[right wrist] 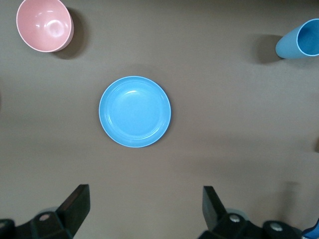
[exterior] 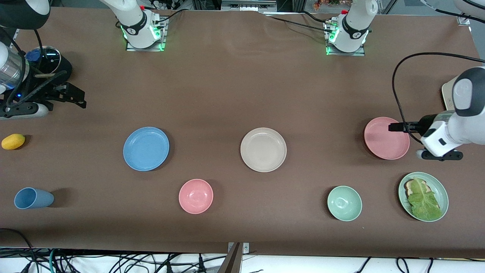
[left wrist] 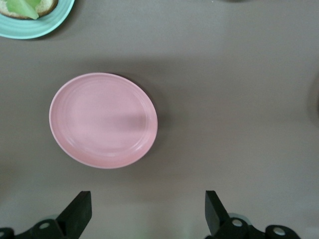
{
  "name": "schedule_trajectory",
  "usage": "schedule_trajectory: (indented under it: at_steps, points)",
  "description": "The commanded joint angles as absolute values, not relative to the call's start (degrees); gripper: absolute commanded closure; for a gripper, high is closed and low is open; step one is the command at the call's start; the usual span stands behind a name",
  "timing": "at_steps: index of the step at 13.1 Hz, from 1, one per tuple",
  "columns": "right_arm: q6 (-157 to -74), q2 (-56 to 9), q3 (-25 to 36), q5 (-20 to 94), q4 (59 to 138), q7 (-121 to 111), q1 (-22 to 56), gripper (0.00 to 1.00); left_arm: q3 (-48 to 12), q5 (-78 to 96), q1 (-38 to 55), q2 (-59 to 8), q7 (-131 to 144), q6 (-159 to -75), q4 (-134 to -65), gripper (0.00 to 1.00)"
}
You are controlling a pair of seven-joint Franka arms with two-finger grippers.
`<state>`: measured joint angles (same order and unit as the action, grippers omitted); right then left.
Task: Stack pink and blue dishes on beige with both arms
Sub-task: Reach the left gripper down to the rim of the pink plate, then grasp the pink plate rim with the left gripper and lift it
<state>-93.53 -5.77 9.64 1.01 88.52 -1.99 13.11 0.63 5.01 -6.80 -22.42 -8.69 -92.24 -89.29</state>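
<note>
The beige plate (exterior: 263,149) lies in the middle of the table. The blue plate (exterior: 146,148) (right wrist: 134,111) sits beside it toward the right arm's end, and the pink plate (exterior: 382,140) (left wrist: 103,119) toward the left arm's end. My left gripper (exterior: 394,127) (left wrist: 148,199) hangs open in the air over the pink plate's edge, holding nothing. My right gripper (exterior: 77,98) (right wrist: 145,194) is also open and empty, up over bare table at the right arm's end, apart from the blue plate.
A pink bowl (exterior: 196,196) (right wrist: 44,25) and a green bowl (exterior: 344,203) sit nearer the front camera. A blue cup (exterior: 32,198) (right wrist: 299,42) lies on its side. A green plate (exterior: 438,187) (left wrist: 50,27) holds bread and lettuce. A yellow fruit (exterior: 13,141) lies near the table edge.
</note>
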Motion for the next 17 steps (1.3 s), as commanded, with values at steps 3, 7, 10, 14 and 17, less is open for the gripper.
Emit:
schedule_trajectory:
  at_steps: [3,7,10,14,17]
  points:
    - [-92.55,-6.15,9.58,0.79,87.28,-1.58,12.66,0.0,0.35,10.44,-13.43,-25.3,-22.82,-96.06,-91.14,0.0]
    - [-92.81,-6.24,9.84,0.97,87.36,-1.23,12.3,0.0,0.35,13.89,-17.66,-28.12,-35.23,-101.58,-94.47,0.01]
    - [-92.72,-6.24,9.84,0.97,87.36,-1.23,12.3,0.0,0.44,17.65,-21.34,-31.1,-45.13,-105.64,-96.42,0.01]
    - [-93.25,-8.0,9.84,1.23,87.28,-1.14,12.31,0.0,0.44,19.86,-25.04,-34.8,-51.5,-107.22,-96.5,0.01]
    - [-93.34,-8.35,9.84,1.23,87.28,-1.14,12.3,0.0,0.44,22.41,-26.89,-36.47,-53.44,-108.54,-97.38,0.02]
